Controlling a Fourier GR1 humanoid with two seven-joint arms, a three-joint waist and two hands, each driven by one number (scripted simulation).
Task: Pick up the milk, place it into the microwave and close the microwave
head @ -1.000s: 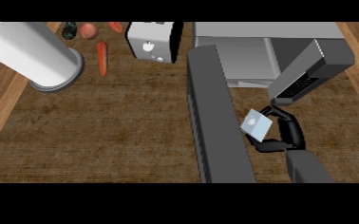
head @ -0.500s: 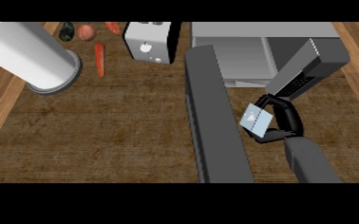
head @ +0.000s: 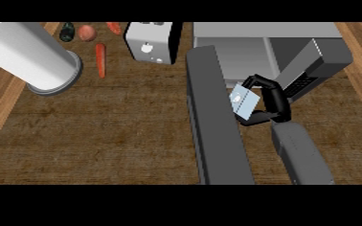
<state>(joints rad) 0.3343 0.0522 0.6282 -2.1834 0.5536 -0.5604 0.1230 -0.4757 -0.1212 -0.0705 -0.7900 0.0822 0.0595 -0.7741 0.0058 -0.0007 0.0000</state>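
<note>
- At the far left of the surface (head: 106,134) we see one large white cylinder (head: 35,60), then one carrot (head: 100,60) and one toaster (head: 152,42).
- One open microwave (head: 265,45) stands right of these, its door (head: 216,119) swung toward us.
- Our right hand (head: 272,100) curls around the one milk (head: 244,100) carton just before the opening; we judge it light, stiff, best held by its sides.
- Left hand unseen.

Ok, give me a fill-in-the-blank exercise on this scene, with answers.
1. The milk carton is held in the ____ robot hand.
2. The microwave door stands ____.
3. The carrot lies between the white cylinder and the ____.
4. The counter has a ____ surface.

Answers: right; open; toaster; wooden
</note>
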